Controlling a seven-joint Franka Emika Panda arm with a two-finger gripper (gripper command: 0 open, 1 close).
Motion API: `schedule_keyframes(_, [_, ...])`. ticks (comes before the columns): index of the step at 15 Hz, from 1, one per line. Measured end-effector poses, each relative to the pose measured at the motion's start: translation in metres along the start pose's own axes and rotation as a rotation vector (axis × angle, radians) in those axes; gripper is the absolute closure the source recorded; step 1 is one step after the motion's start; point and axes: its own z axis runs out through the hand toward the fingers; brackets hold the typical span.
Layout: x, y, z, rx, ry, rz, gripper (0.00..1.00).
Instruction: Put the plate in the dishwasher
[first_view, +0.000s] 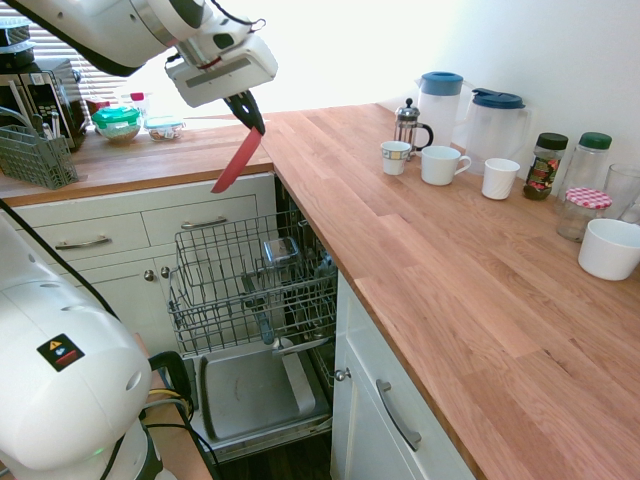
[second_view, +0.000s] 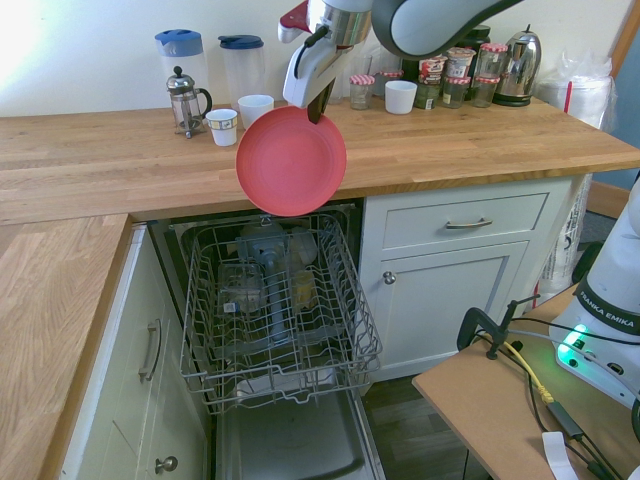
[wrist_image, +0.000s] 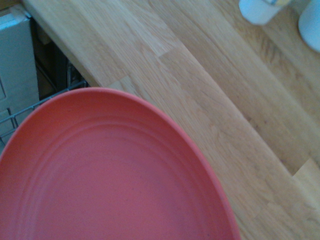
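The coral-red plate hangs on edge in the air, its face turned toward the second exterior camera. From the first exterior view it shows edge-on as a thin red strip. My gripper is shut on its upper rim, also seen as. The plate is above the back of the dishwasher's pulled-out wire rack, at the counter's front edge. In the wrist view the plate fills the lower part, with wooden counter behind it. The dishwasher's open door panel lies below the rack.
Mugs, a French press and two jugs stand on the counter behind the plate. Jars and a kettle sit further right. A grey cutlery basket is on the far counter, a white bowl at right.
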Motion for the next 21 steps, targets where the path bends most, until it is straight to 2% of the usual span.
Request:
schedule_keyframes(3, [0.019, -0.016, -0.014, -0.098, 0.186, -0.16, 1.0])
schedule_keyframes(6, [0.023, -0.048, 0.005, -0.152, 0.206, -0.266, 1.0])
schedule_keyframes(9, [0.016, -0.096, 0.023, -0.157, 0.207, -0.365, 1.0])
schedule_keyframes(13, [-0.017, -0.145, 0.009, -0.175, 0.268, -0.536, 1.0])
schedule_keyframes(15, [-0.034, -0.158, -0.003, -0.174, 0.301, -0.633, 1.0])
schedule_keyframes(18, [-0.05, -0.171, -0.016, -0.123, 0.33, -0.774, 1.0])
schedule_keyframes(21, [-0.064, -0.176, -0.023, -0.075, 0.348, -0.872, 1.0])
